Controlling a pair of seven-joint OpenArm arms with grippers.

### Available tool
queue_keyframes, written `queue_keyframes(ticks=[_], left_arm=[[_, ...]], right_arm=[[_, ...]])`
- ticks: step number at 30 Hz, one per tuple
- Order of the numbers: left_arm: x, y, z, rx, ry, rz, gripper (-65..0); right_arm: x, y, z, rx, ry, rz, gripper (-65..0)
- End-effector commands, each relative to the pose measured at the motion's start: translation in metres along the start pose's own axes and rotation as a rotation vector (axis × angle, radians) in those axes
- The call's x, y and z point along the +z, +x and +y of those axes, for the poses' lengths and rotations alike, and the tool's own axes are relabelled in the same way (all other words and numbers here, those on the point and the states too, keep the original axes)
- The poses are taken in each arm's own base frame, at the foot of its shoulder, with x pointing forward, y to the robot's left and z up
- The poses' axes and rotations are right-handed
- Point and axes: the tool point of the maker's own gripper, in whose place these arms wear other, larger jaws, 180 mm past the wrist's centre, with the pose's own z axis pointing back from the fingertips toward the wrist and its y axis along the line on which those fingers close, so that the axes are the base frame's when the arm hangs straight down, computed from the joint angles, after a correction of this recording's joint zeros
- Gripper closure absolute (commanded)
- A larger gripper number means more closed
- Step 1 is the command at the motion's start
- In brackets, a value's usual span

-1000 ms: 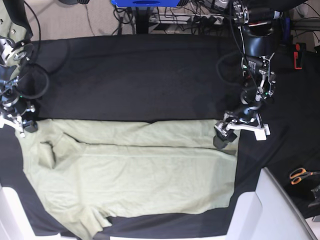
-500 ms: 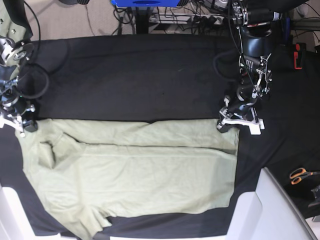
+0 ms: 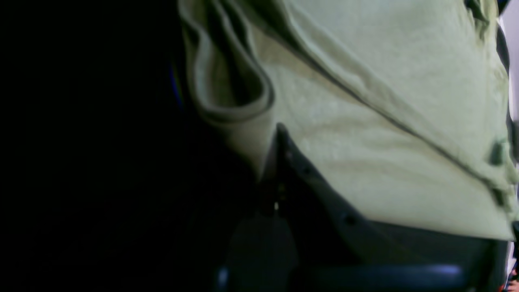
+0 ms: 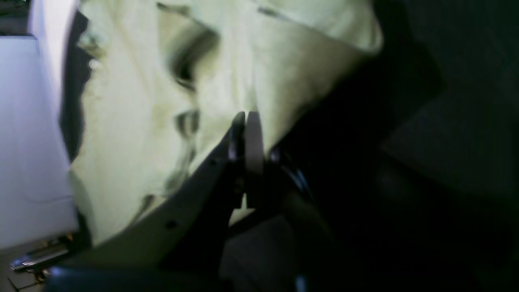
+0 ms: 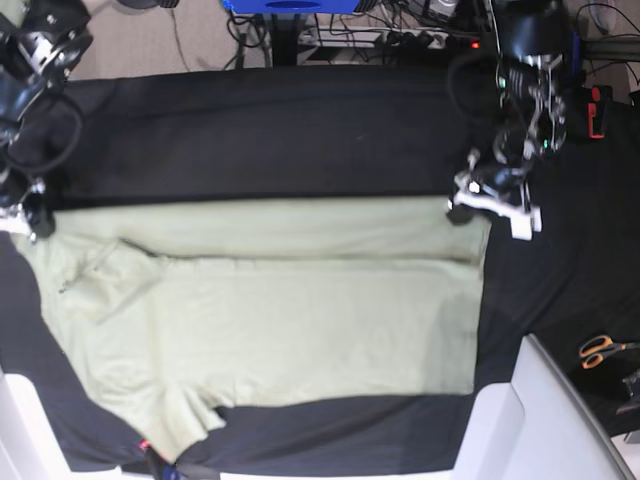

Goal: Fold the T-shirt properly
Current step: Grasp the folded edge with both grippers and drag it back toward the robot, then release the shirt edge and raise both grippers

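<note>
The pale green T-shirt (image 5: 270, 320) lies spread out flat on the black table cloth (image 5: 270, 140), with its far edge pulled straight. At the far right corner of the cloth, my left gripper (image 5: 462, 210) is shut on the shirt's edge. In the left wrist view the T-shirt (image 3: 385, 121) bunches into a fold just where the left gripper (image 3: 277, 132) pinches it. My right gripper (image 5: 36, 222) is shut on the far left corner by the sleeve. In the right wrist view the right gripper (image 4: 245, 117) has its fingers pressed together on the T-shirt (image 4: 134, 121).
Orange-handled scissors (image 5: 603, 349) lie at the right edge of the table. White boards stand at the near right (image 5: 560, 420) and near left (image 5: 20, 430) corners. Cables and a blue object (image 5: 290, 6) sit beyond the far table edge.
My left gripper closed on the shirt's far right corner. Both arms then drew back toward the far side, stretching the far edge straight and shifting the shirt away from the front.
</note>
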Motion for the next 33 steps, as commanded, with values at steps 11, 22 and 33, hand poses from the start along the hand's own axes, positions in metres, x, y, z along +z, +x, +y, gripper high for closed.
queue_keyframes(ticks=[11, 22, 33], left_arm=[[0.067, -0.019, 0.023, -0.055, 0.047, -0.030, 0.0], [0.112, -0.035, 0.049, -0.081, 0.124, -0.011, 0.0], [0.126, -0.041, 0.065, -0.075, 0.166, 0.000, 0.0]], right_arm=[[0.052, -0.007, -0.030, 0.064, -0.076, -0.015, 0.0], [0.083, -0.057, -0.048, 0.096, -0.139, 0.028, 0.0], [0.104, -0.092, -0.065, 0.062, -0.163, 0.075, 0.0]])
